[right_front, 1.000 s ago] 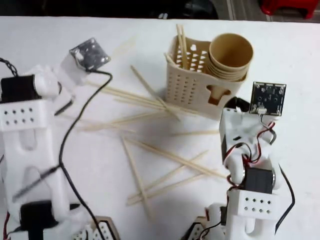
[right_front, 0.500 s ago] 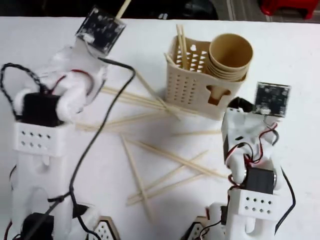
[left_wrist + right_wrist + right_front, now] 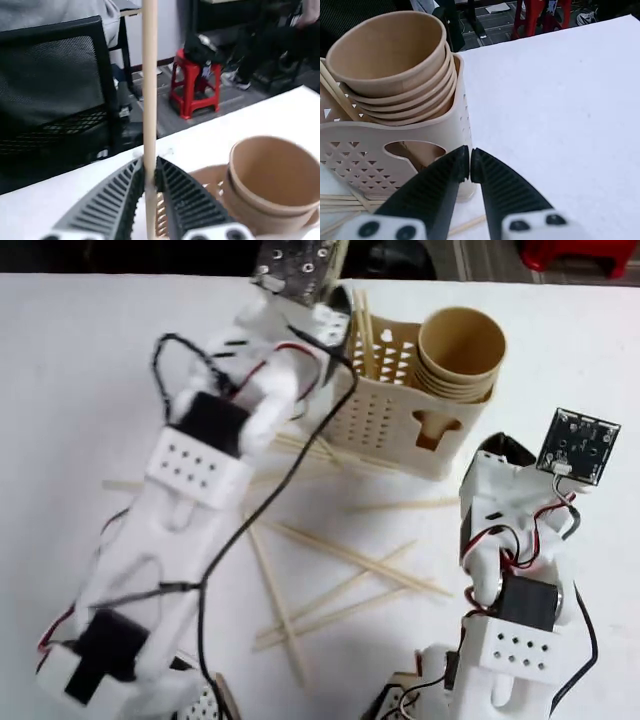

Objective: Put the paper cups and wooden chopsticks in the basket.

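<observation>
nearest the arms' bases, loose chopsticks (image 3: 345, 558) are seen scattered and crossed on the white table (image 3: 80, 360), between the two arms. a few more are found closer to the foot of the basket (image 3: 385, 415), partly hidden under the left arm (image 3: 200, 470).

a little farther off, the right gripper (image 3: 470, 162) is held just beside the basket, on the side where the cups stand. its jaws are pressed together and nothing is caught between them.

the basket is set near the table's far edge, about midway along it. a nested stack of paper cups (image 3: 460, 345) is seated mouth up in one end of it. stored chopsticks (image 3: 362, 325) are stood on end in the other end, leaned against the wall.

farthest off, the left gripper (image 3: 149, 172) is held above the basket's chopstick end, at the table's far edge. its jaws are clamped on a single chopstick (image 3: 149, 75), which is held upright between them; its lower end is out of view.
</observation>
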Robot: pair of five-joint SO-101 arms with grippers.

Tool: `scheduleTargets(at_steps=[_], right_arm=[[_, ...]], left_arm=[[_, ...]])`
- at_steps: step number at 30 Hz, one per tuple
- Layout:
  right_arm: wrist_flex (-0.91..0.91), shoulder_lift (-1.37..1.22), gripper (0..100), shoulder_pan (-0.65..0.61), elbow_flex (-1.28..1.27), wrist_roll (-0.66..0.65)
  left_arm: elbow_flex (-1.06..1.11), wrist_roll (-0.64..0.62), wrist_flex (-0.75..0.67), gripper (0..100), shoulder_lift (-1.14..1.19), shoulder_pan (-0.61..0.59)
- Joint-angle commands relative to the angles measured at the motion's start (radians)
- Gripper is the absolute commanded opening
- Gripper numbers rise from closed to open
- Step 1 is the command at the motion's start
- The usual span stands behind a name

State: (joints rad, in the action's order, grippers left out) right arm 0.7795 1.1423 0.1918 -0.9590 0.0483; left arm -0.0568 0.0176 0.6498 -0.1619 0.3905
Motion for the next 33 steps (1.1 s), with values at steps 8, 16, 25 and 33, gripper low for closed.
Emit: scheduleTargets(at_steps=[8,16,25,33], right_arm=[[-0.021,0.024,1.9,0.012,0.005,0.005],[-0.021,0.024,1.9,0.012,0.005,0.003],[-0.021,0.024,1.9,0.012,0.005,0.003],[-0.021,0.024,1.9,0.018,0.005,0.003]], left_arm=[[-0.012,-0.137,-0.221,6,0.179,0.096],[-0.017,-0.144,-0.144,14,0.196,0.056],[-0.005,-0.135,0.276,14,-0.125,-0.088],[0.055,-0.002,0.566,5,-0.344,-0.386]])
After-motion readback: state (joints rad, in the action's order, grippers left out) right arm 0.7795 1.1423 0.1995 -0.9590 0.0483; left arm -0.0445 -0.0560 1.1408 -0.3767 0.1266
